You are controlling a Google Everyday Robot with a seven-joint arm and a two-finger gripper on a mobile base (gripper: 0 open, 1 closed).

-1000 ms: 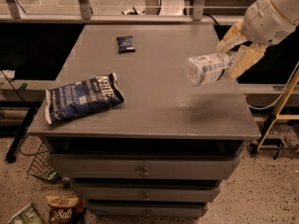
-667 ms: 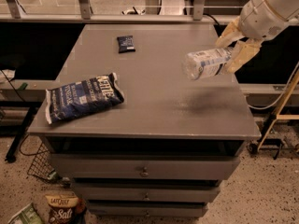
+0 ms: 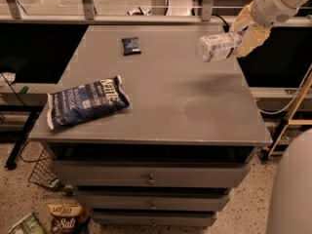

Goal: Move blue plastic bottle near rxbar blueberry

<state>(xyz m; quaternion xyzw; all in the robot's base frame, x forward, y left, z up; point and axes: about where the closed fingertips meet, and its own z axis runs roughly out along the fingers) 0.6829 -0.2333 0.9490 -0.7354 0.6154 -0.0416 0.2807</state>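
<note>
1 cam, high in front, looks down on table (image 3: 195, 106), gripper fingers (image 3: 252, 38) upper right

A grey tabletop (image 3: 195, 106) carries a crinkled blue Kettle chip bag (image 3: 87, 102) at its 8 o'clock. Drawers (image 3: 151, 175) with small knobs sit beneath. On the speckled floor at 7 o'clock lie a "Salt" snack bag (image 3: 66, 219) and a wire basket (image 3: 41, 172). The claw (image 3: 243, 34) hangs over the tabletop's 1 o'clock corner.

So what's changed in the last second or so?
The gripper, shut on the blue plastic bottle, has carried it upward in the picture, above the right side of the table, with the bottle lying sideways in the air. Nothing was let go. The rxbar blueberry and the Kettle chip bag lie where they were.
</note>
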